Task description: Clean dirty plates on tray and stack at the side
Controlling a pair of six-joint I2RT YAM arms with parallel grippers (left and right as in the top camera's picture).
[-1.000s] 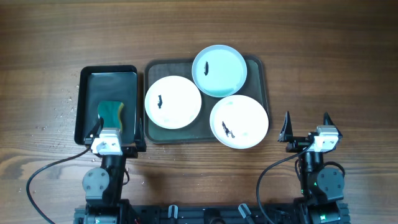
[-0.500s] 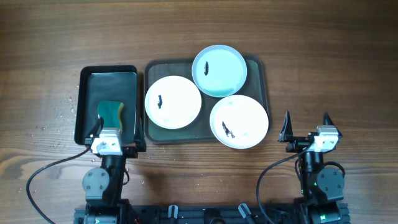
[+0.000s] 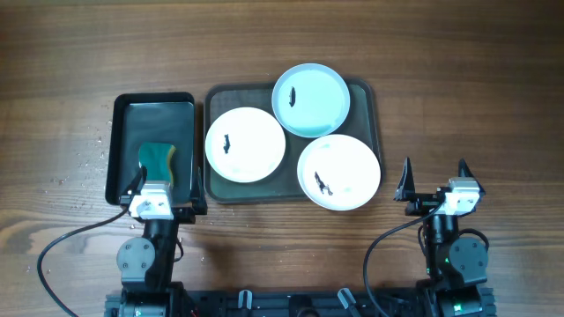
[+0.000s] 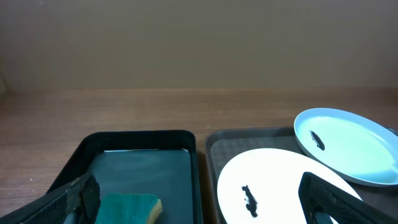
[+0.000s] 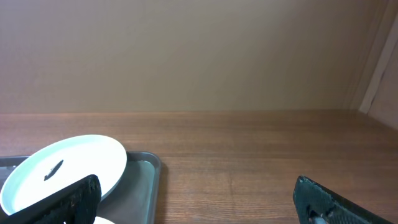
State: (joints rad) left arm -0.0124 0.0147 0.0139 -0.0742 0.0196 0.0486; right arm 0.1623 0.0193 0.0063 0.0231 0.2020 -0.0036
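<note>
Three plates (image 3: 245,144) left of right tool (image 3: 434,176)

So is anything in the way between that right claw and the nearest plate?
Nothing visible. The open right gripper sits beside the tray, with just tabletop between it and the white plate at the tray's near right corner.

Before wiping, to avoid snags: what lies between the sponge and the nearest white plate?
Overhead view: the black tray's bare floor and right wall, then the large tray's left rim.

Plates (image 3: 245,132) white or aqua, black smudges; tray (image 3: 365,109) grey-green; sponge (image 3: 157,157) green.
</note>
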